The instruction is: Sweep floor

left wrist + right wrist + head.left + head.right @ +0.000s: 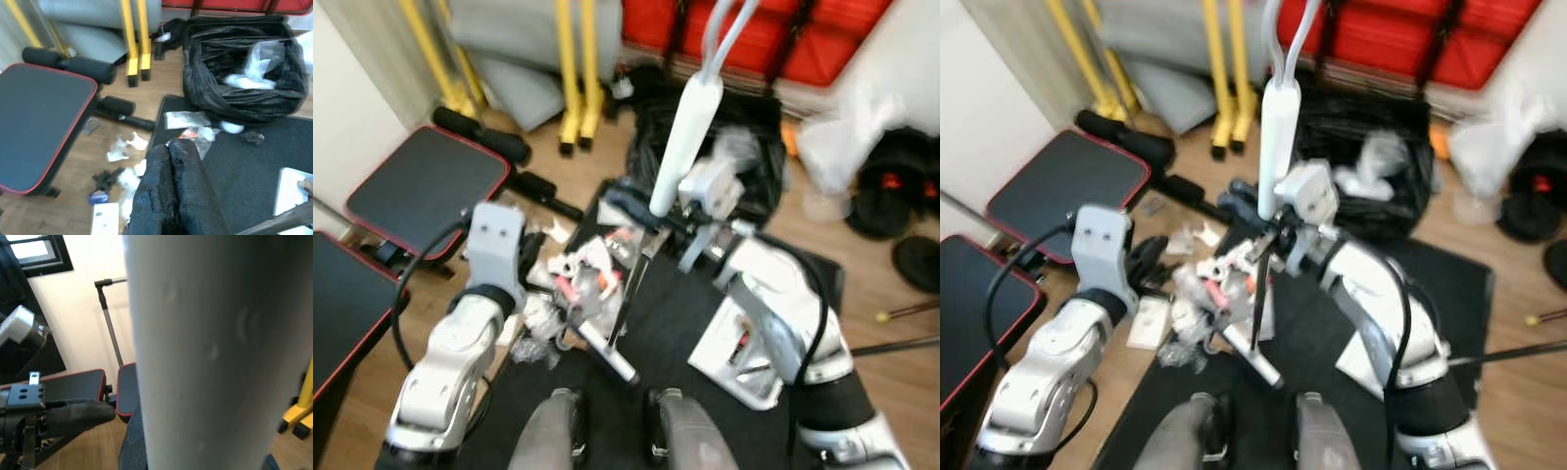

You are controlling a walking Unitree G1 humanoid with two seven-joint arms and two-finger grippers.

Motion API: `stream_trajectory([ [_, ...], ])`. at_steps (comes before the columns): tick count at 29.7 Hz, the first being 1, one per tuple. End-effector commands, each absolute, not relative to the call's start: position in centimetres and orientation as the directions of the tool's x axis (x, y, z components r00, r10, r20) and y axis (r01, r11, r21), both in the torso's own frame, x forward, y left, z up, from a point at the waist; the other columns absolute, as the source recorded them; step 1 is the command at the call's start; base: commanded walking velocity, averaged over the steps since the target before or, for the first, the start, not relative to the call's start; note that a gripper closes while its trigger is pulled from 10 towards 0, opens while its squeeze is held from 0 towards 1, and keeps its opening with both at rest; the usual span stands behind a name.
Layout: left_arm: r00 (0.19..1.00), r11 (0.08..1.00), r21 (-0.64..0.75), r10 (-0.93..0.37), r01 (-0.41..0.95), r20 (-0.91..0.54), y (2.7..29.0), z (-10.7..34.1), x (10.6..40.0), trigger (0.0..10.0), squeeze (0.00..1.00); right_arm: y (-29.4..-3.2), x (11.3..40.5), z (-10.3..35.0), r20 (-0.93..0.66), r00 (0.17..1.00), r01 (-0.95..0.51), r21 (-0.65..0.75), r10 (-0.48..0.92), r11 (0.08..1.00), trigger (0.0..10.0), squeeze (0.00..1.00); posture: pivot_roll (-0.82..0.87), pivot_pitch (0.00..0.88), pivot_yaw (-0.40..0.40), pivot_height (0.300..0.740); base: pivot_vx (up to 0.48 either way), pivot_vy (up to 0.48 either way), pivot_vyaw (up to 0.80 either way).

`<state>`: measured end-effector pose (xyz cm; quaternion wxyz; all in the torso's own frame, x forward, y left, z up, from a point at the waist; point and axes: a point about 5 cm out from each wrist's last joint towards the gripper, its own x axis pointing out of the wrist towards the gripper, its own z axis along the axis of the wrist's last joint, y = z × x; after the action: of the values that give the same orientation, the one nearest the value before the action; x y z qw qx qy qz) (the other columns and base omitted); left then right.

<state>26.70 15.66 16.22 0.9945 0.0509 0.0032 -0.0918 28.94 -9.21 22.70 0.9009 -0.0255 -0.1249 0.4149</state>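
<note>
Sweeping's barely started: right gripper [1268, 230] has its fingers wrapped round the white broom handle [1278, 147], left gripper [171, 191] fingers pressed together, empty. Scraps [126, 144] litter the wooden floor [146, 98] beside the black mat [254, 161]; plenty left.

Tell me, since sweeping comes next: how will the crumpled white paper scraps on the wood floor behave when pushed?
The crumpled white paper scraps look thin and light, so they would probably slide easily. Being crumpled and loose, they may tumble or scatter rather than move together.
</note>
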Motion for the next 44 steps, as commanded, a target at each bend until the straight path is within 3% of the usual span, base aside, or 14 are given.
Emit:
stream_trajectory([
  [1,0.971,0.966,0.1,-0.234,0.237,-0.038,14.9,15.5,26.4,10.0,0.0,-9.6,28.6,22.9,0.211,0.622,-0.739,-0.161,0.754,0.655,10.0,0.0,-0.02,0.181,-0.07,0.74,0.0,0.0,0.0],
  [10,0.972,0.967,0.102,-0.229,0.232,-0.049,14.9,14.7,26.1,10.0,0.0,-9.5,27.8,22.8,0.166,0.537,-0.808,-0.18,0.827,0.561,10.0,0.0,-0.02,0.166,-0.085,0.74,0.0,0.0,0.71],
  [25,0.962,0.957,0.1,-0.266,0.271,-0.068,14.4,14.2,26.1,10.0,0.0,-9.7,27.8,22.4,0.146,0.55,-0.804,-0.175,0.822,0.569,10.0,0.0,-0.03,0.161,-0.079,0.74,0.164,0.0,0.8],
  [44,0.959,0.953,0.106,-0.277,0.283,-0.063,14.1,14.0,25.8,10.0,0.0,-9.3,27.1,21.2,0.085,0.485,-0.853,-0.173,0.87,0.493,10.0,0.0,-0.03,0.16,-0.085,0.74,0.0,0.0,0.8],
])
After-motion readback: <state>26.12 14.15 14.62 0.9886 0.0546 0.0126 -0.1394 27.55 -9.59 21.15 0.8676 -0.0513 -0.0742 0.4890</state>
